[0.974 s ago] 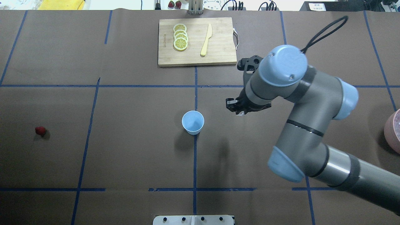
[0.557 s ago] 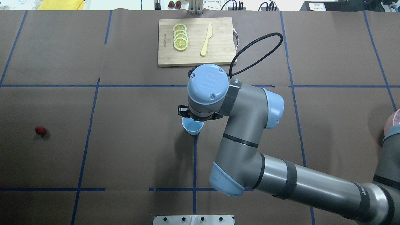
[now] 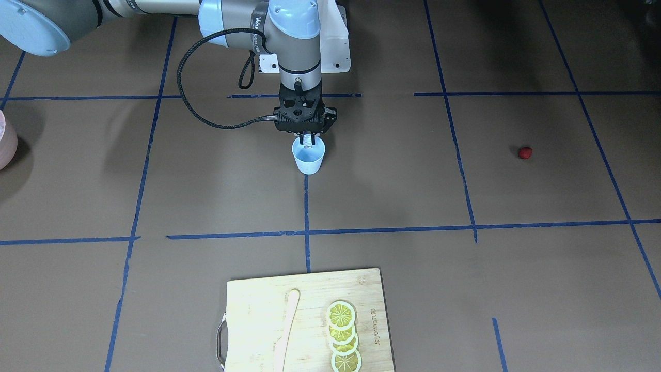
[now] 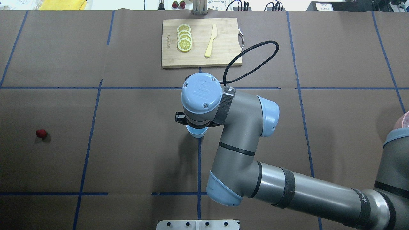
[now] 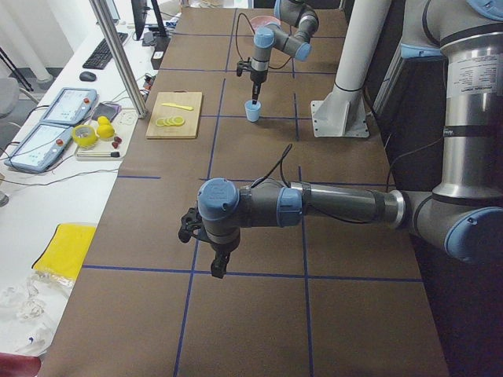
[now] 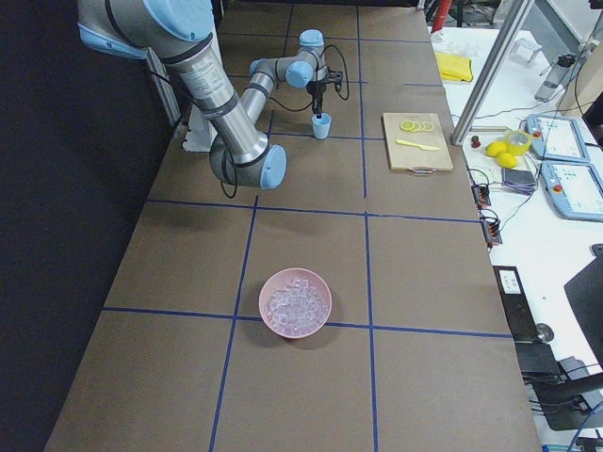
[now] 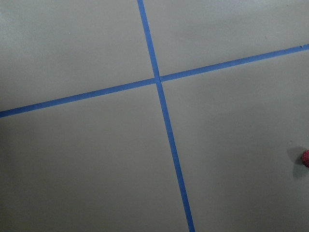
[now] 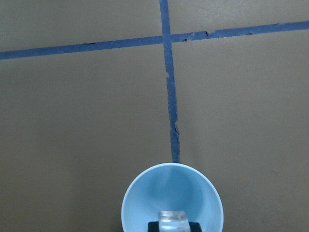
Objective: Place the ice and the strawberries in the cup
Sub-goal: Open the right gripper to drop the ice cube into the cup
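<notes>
Pinched narrow in right gripper [image 3: 308, 140]: ice [image 8: 173, 219], just over cup [image 8: 143, 199] mouth. Looks slick, light; grip flat faces squarely. Far at cup's nine o'clock: strawberry [image 4: 41, 133], probably soft. Cannot tell left gripper's [image 5: 218, 267] opening.

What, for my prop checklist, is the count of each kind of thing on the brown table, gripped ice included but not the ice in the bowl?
Cup: 1
Ice cube, held by the right gripper: 1
Strawberry: 1
Lemon slices: 4
Cutting board: 1
Knife: 1
Pink bowl: 1
Total: 10
</notes>
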Motion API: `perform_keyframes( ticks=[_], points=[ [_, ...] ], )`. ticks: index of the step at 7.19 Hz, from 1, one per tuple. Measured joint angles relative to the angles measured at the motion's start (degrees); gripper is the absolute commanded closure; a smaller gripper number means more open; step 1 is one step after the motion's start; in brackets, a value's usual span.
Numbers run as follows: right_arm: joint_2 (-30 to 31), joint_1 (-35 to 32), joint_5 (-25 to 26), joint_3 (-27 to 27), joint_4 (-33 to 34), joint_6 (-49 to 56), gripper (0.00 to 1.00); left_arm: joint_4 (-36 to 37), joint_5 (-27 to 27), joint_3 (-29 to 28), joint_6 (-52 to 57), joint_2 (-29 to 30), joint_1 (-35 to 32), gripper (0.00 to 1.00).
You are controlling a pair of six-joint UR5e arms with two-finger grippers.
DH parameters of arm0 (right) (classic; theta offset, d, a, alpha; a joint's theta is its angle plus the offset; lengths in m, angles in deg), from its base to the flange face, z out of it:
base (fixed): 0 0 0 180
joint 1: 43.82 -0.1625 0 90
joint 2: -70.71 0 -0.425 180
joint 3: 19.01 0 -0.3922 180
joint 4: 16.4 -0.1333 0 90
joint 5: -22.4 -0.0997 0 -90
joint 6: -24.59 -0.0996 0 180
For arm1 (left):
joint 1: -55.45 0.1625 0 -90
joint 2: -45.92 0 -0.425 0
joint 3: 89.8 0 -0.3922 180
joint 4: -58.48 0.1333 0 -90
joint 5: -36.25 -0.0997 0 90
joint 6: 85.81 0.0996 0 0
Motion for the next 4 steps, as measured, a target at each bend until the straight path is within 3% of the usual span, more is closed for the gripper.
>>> perform_keyframes(
  ticks=[4],
  points=[
    [0.13,-0.27,-0.13,0.28,0.04,0.47,0.0,0.0,0.02,0.1,0.0,0.05,0.0,0.0]
  ],
)
